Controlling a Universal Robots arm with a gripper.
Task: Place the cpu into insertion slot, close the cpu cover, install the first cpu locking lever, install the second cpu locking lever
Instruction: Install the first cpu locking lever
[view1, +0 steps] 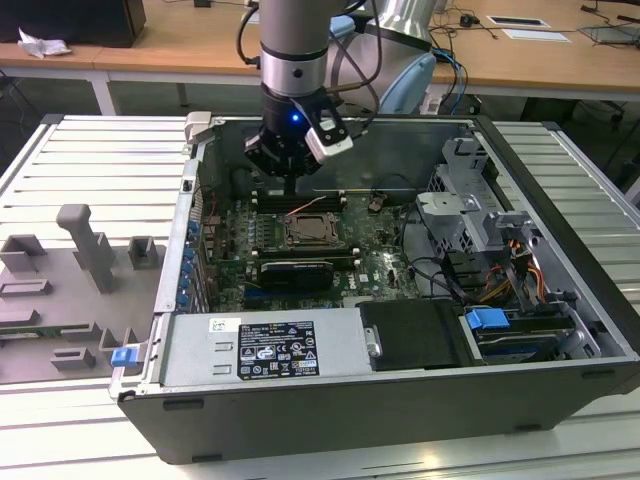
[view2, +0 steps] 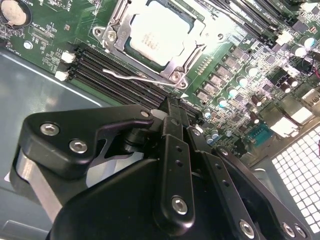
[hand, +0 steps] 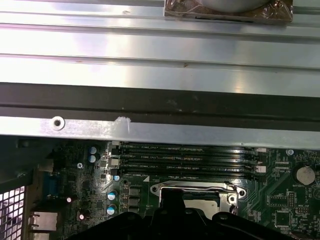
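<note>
The cpu (view2: 157, 32) lies flat in the insertion slot (view1: 311, 232) on the green board, its pale metal top showing. The silvery cpu cover (view2: 183, 64) is down around it, framing the chip. A thin wire locking lever (view2: 134, 78) runs along the socket's edge, beside the black memory slots. My gripper (view2: 172, 105) hangs above the memory slots, a short way off the socket, with its black fingers together and nothing between them. In the exterior view the gripper (view1: 290, 183) sits just behind the socket, near the case's back wall. The first wrist view shows the insertion slot (hand: 196, 196) past the gripper's dark body.
The open computer case has a grey wall (hand: 160, 132) close behind the gripper. Memory slots (hand: 185, 161) lie between that wall and the socket. A drive cage with cables (view1: 480, 240) fills the exterior view's right. A power supply (view1: 270, 350) lines the near side.
</note>
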